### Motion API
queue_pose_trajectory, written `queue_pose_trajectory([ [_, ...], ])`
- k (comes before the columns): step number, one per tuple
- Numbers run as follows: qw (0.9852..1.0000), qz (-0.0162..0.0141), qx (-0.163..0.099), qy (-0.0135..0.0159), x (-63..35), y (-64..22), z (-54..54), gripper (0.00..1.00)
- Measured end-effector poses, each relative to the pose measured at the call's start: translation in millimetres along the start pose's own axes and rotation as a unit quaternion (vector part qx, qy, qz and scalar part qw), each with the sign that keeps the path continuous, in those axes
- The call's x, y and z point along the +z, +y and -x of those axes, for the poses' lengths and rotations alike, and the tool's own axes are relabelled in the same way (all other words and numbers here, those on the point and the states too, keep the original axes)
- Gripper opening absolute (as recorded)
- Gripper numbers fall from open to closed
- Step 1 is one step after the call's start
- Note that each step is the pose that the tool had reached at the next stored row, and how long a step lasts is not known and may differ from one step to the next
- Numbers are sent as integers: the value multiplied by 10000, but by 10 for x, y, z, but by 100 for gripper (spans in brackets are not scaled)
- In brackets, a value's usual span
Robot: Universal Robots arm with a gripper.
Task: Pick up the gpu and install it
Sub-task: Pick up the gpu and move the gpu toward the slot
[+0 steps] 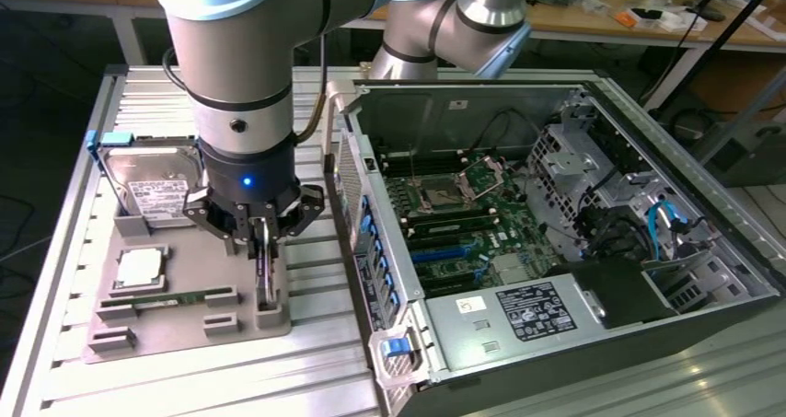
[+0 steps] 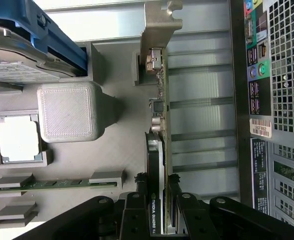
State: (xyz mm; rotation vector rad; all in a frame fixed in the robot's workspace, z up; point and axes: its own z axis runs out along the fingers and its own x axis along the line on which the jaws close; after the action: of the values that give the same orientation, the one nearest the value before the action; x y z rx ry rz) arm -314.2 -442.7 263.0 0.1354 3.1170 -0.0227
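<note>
Gripper [image 1: 261,240] is clamped narrowly on the gpu [image 1: 265,283], a thin dark card with a silvery bracket. The card stands edge-on in the matte grey tray [image 1: 184,330] on the ribbed metal bench [image 1: 62,279]. The open steel computer case [image 1: 467,113] sits just beside it, at the exterior view's right.

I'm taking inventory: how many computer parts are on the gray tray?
4: hard drive upright at one end of the tray, CPU in its pocket, memory stick edge-on beside it, gpu edge-on in the gripper. None looks hidden.

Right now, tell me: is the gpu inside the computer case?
No; the gpu stands edge-on in the grey tray outside the case, in the gripper.
</note>
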Motion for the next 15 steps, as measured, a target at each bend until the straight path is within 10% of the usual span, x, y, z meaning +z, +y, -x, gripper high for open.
queue_pose_trajectory([
  [15, 10000, 0, 0, 0, -285, -4, 6, 27],
])
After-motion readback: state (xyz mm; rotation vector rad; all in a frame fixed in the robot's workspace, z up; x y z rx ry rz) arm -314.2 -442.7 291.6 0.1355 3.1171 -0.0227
